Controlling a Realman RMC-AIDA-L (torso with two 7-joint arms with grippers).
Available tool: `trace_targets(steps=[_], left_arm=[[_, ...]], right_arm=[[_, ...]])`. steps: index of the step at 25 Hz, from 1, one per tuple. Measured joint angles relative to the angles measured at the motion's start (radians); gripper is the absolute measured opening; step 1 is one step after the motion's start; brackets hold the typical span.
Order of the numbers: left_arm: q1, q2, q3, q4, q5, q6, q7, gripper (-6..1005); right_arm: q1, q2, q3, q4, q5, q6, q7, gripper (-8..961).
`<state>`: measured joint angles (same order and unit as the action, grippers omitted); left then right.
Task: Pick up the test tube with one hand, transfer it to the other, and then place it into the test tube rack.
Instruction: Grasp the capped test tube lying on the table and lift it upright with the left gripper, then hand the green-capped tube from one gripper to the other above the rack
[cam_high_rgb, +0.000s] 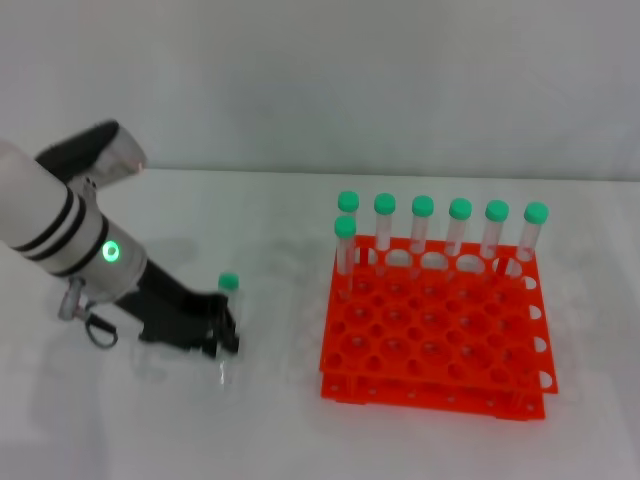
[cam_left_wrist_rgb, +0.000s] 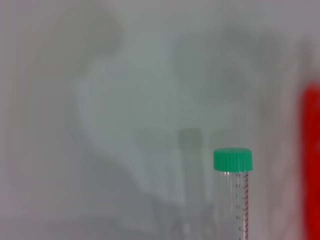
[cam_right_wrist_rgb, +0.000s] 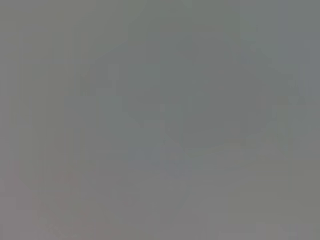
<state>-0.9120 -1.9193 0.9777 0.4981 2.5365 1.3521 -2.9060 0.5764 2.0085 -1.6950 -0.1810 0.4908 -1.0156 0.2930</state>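
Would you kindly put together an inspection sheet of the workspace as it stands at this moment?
Surface: white table, bare around the work.
Test tube: green-capped test tube upright left of the rack, at the left gripper's fingertips; its cap shows in the left wrist view.
Rack: orange test tube rack on the table's right half, seven green-capped tubes standing along its far edge and far left corner.
Clutter: nothing seen.
Left gripper: left gripper low over the table, at the test tube's body; grip cannot be confirmed.
Right gripper: not in view; its wrist view shows nothing distinct.
Cables: a small dark loop hangs under the left wrist.
Surroundings: plain pale wall behind the table.
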Motion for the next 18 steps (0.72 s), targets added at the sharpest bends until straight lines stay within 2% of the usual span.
trace_targets(steps=[3, 5, 8, 14, 18], left_arm=[[0.010, -0.007, -0.083, 0.012, -0.001, -0.054, 0.081, 193], [0.017, -0.014, -0.107, 0.014, -0.006, -0.090, 0.130, 194], [0.038, -0.030, -0.116, 0.027, -0.040, -0.158, 0.208, 194], [0.121, -0.076, -0.119, 0.102, -0.139, -0.345, 0.393, 196], [0.201, -0.103, -0.120, 0.163, -0.277, -0.509, 0.558, 197]], right_arm=[[0.000, -0.001, 0.000, 0.000, 0.000, 0.000, 0.000, 796], [-0.001, -0.001, 0.000, 0.000, 0.000, 0.000, 0.000, 796], [-0.002, -0.001, 0.006, 0.000, 0.001, -0.001, 0.000, 796], [0.003, -0.001, 0.014, 0.000, -0.002, -0.001, 0.000, 795], [0.007, -0.001, 0.014, 0.000, -0.006, 0.004, 0.000, 795]])
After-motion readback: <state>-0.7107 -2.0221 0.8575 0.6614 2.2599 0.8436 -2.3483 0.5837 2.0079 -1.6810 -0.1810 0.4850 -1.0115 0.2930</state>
